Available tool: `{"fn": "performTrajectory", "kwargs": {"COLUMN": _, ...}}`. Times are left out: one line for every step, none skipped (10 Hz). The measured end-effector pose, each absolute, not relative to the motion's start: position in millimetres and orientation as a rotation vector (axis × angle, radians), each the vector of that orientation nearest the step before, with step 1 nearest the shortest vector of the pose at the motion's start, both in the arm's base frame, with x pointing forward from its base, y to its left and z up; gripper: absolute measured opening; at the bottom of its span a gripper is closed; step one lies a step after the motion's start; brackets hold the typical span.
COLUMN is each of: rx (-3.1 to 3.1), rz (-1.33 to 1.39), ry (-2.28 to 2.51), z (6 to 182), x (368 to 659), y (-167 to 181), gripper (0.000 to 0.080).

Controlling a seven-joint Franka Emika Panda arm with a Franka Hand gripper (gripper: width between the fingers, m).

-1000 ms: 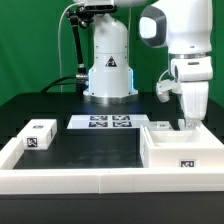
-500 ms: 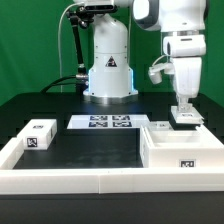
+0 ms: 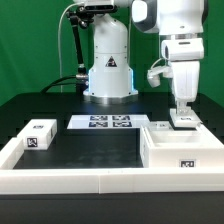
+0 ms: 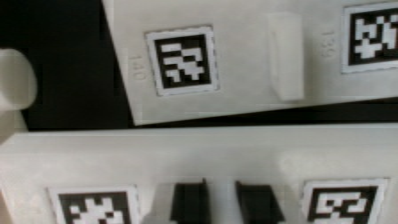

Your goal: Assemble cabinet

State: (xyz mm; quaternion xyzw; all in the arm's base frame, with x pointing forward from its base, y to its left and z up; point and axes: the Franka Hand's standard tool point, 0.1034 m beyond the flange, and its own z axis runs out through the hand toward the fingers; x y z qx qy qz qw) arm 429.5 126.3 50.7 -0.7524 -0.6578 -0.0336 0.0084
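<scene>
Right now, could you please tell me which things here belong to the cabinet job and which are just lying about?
Job: cabinet; tagged white panel in the fingers behind it; small tagged cube, probably a loose part.
Lying about: marker board.
</scene>
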Motion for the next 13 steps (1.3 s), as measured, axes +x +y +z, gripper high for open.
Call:
{"fn": "performTrajectory", "kwargs": {"rx": -2.344, "rz": -0.108, "ry": -2.067, "z": 50.6, "x": 433.2, "y": 123.2, "gripper": 0.0071}}
{"fn": "performTrajectory", "kwargs": {"rx": -2.341, "rz": -0.11, "ry": -2.072, "z": 50.7, "x": 438.2, "y": 118.7, "gripper": 0.0071}}
{"fn": "performTrajectory", "kwargs": {"rx": -2.349, "rz": -0.096, "ry": -2.062, "z": 51.1, "x": 441.7, "y": 115.0, "gripper": 0.0071}}
{"fn": "performTrajectory", "kwargs": {"rx": -2.349, "rz": -0.097, "ry": -2.061, "z": 50.7, "x": 440.5, "y": 115.6, "gripper": 0.0071}}
{"fn": "performTrajectory", "kwargs": {"rx": -2.349, "rz": -0.095, "ry": -2.06, "z": 50.3, "x": 440.2, "y": 115.6, "gripper": 0.0071}}
{"fn": "performTrajectory", "kwargs": {"rx": -2.349, "rz": -0.095, "ry": -2.06, "z": 50.2, "x": 440.2, "y": 115.4, "gripper": 0.0071}}
{"fn": "performTrajectory", "kwargs": {"rx": -2.349, "rz": -0.095, "ry": -2.06, "z": 50.2, "x": 440.3, "y": 115.5, "gripper": 0.0071}}
{"fn": "performTrajectory", "kwargs": {"rx": -2.349, "rz": -0.096, "ry": -2.06, "z": 50.4, "x": 441.2, "y": 115.6, "gripper": 0.0071}}
{"fn": "performTrajectory", "kwargs": {"rx": -2.35, "rz": -0.097, "ry": -2.06, "z": 51.4, "x": 443.3, "y": 115.8, "gripper": 0.0071}}
{"fn": "performTrajectory", "kwargs": {"rx": -2.352, "rz": -0.102, "ry": -2.062, "z": 53.1, "x": 446.8, "y": 116.3, "gripper": 0.0071}}
{"fn": "performTrajectory", "kwargs": {"rx": -2.354, "rz": -0.107, "ry": -2.064, "z": 55.0, "x": 450.5, "y": 116.3, "gripper": 0.0071}}
{"fn": "performTrajectory", "kwargs": {"rx": -2.354, "rz": -0.09, "ry": -2.062, "z": 55.9, "x": 452.5, "y": 114.8, "gripper": 0.0071}}
{"fn": "performTrajectory", "kwargs": {"rx": -2.358, "rz": -0.092, "ry": -2.06, "z": 57.8, "x": 456.2, "y": 114.3, "gripper": 0.0071}}
